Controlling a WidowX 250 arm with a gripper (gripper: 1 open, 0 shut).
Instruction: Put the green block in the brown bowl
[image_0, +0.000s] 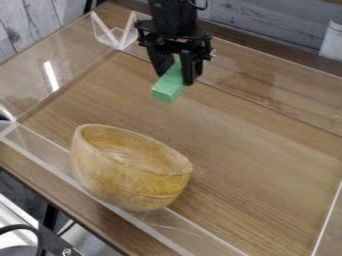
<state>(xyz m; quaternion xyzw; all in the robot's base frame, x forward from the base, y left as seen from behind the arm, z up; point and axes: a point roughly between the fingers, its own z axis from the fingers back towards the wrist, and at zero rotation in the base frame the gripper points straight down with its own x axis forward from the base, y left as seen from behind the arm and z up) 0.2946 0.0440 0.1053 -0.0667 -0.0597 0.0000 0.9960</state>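
The green block (168, 86) hangs in the air, tilted, with my gripper (175, 68) shut on its upper end. It is well above the wooden table (254, 150). The brown bowl (130, 165), wide and light wood, sits at the front left of the table, below and to the left of the block. The bowl looks empty inside. My black arm comes down from the top of the view.
Clear acrylic walls (54, 70) ring the wooden table on all sides. A low clear wall runs along the front edge just before the bowl. A small clear bracket (115, 32) stands at the back left corner.
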